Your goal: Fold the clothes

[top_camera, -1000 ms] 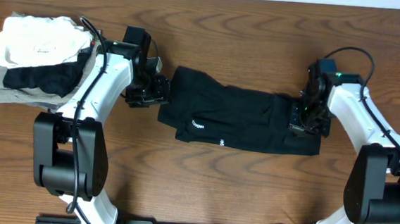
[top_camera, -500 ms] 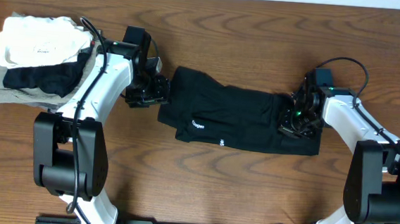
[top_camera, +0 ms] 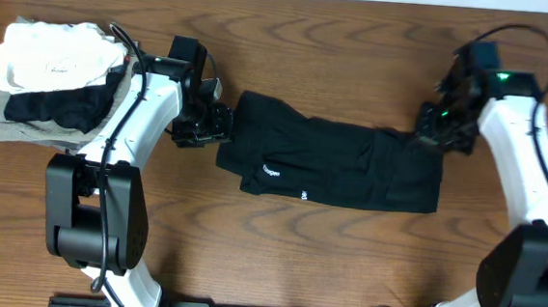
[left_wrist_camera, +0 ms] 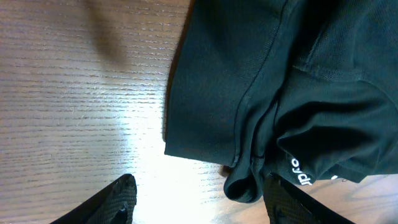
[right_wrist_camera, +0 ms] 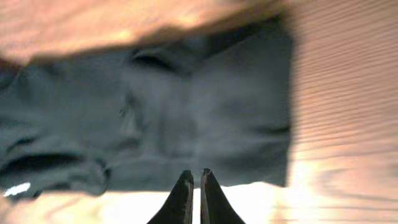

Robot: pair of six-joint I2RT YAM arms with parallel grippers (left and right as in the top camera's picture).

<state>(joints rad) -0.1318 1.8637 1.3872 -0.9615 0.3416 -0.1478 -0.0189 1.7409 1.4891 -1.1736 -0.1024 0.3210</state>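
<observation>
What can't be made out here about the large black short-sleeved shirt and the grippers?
- Right wrist view: blur smears the large black short-sleeved shirt, so its creases are unreadable.
- Left wrist view: its white lettering is partly hidden in folds and cannot be read.
- Overhead: the right gripper has its fingertips hidden under the right arm, though it is raised clear of the shirt.

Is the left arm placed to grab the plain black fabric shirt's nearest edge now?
Probably yes: the left end effector sits open right at the plain black fabric shirt's edge, with nothing visible in the way.
</observation>
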